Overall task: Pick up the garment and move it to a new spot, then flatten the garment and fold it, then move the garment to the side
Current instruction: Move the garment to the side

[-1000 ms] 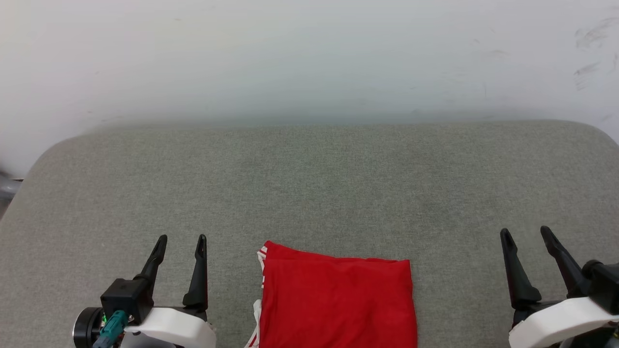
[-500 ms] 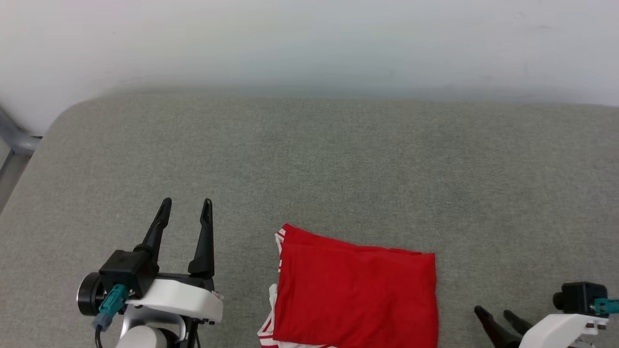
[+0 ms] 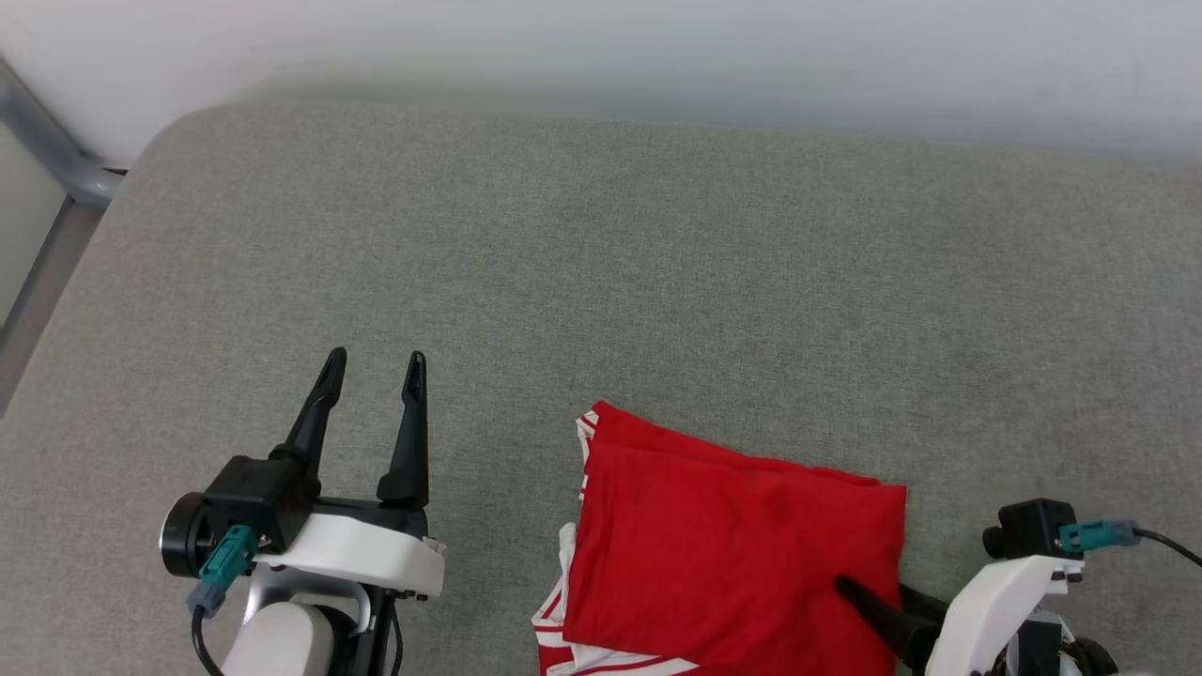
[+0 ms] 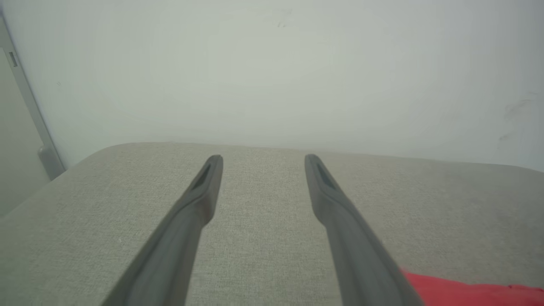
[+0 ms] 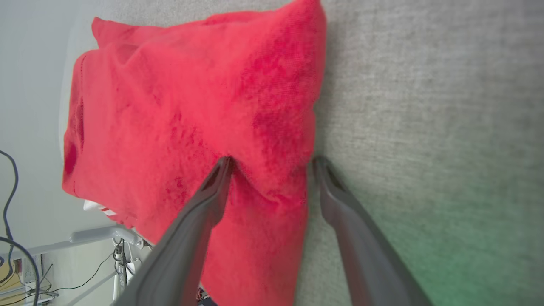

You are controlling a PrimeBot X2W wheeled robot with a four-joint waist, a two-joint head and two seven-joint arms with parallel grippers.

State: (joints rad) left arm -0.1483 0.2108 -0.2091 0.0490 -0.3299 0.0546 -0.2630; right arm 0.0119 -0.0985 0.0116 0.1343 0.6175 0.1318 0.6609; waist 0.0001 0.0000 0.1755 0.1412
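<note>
Item: red jersey garment, folded into a rough rectangle, with white cloth and red-and-white striped trim showing along its left and near edges. It lies flat on the near right part of a grey fabric-covered worktop with rounded corners, set against a pale wall. Right claw: released, jaws spread wide, set low astride the garment's right edge. In the right wrist view one dark finger presses on the red cloth and dents it, the other finger rests on the bare worktop just beside the edge, and a small ridge of cloth stands between them, not pinched. Left claw: released, jaws apart and holding nothing, poised above bare worktop to the left of the garment and apart from it, its fingers pointing toward the wall. A grey metal frame stands off the worktop's far left corner.
</note>
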